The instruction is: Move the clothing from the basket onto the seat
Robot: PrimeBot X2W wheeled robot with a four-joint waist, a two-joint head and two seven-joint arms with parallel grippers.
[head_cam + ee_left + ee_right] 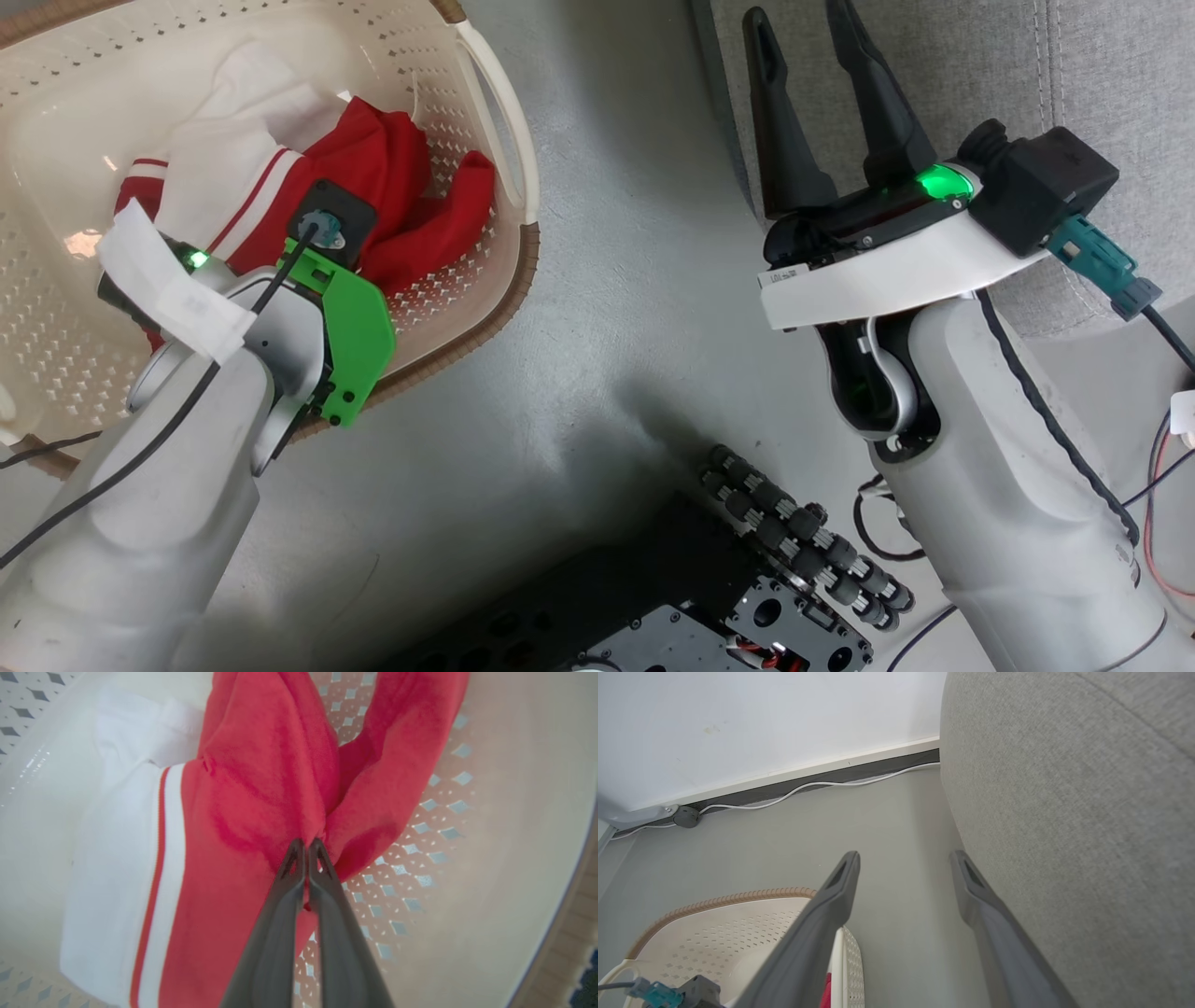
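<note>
Left fingers (285, 891): the 2 are pressed together, pinching a fold of the red clothing (261, 774), which lies inside the basket (509, 112). Right fingers (782, 131): the 2 are spread wide, holding nothing, poised above the floor (616, 280) just beside the grey seat (1083, 65). The basket stands on the floor, apart from the seat.

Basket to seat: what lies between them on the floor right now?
Between the basket and the seat lies bare grey floor, in the head and right wrist views; the right gripper, fingers open, hangs by the seat's edge.
</note>
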